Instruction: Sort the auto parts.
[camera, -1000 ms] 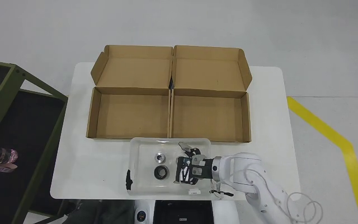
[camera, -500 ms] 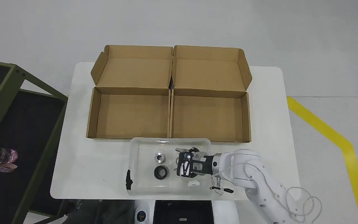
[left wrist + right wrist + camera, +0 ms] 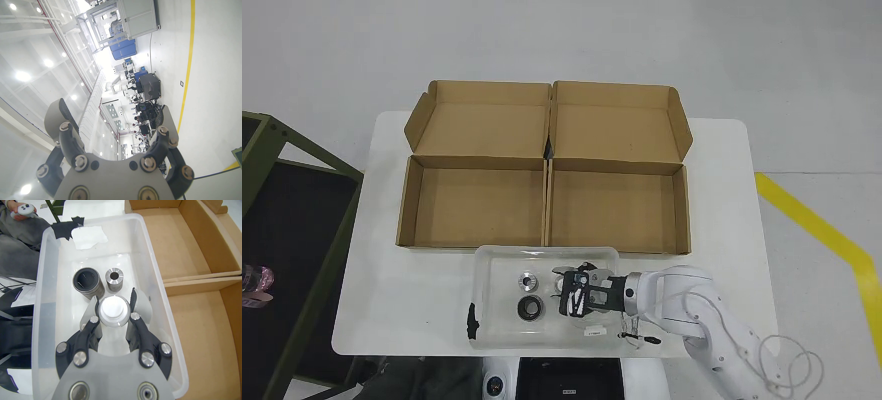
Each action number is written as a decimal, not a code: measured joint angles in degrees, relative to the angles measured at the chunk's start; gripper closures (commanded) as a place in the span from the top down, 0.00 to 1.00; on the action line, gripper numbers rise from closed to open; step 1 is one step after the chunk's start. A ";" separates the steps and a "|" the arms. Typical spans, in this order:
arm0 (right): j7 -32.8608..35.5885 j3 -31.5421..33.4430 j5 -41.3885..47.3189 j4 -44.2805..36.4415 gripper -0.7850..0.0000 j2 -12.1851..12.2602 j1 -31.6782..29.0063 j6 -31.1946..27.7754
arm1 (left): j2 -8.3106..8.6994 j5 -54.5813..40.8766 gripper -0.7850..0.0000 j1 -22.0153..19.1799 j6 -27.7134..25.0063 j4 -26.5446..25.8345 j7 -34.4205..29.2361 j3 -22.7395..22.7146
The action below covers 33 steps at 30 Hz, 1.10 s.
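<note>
The pale round part (image 3: 114, 311) is standing on end, its stepped round face pointing up and its long axis upright; it is sitting mid-way along the clear tub (image 3: 151, 262), just right of a black ring (image 3: 88, 283) and a steel sleeve (image 3: 114, 279); the right gripper (image 3: 115, 296) is clamping it from both sides; a left box (image 3: 474, 205) and a right box (image 3: 617, 208) are lying open just beyond the tub; the left gripper (image 3: 112, 108) is holding its fingers apart.

right gripper (image 3: 115, 297) clasps part (image 3: 114, 311), left gripper (image 3: 112, 106) spread

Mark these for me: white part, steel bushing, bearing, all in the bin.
white part (image 3: 114, 311), right wrist view, top face.
steel bushing (image 3: 114, 286), right wrist view, side wall.
bearing (image 3: 94, 290), right wrist view, outer wall.
</note>
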 measured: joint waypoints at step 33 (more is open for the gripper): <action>-14.40 10.32 6.16 -7.80 0.00 2.49 0.46 -2.56 | 0.00 0.00 1.00 0.00 0.00 0.00 0.00 0.00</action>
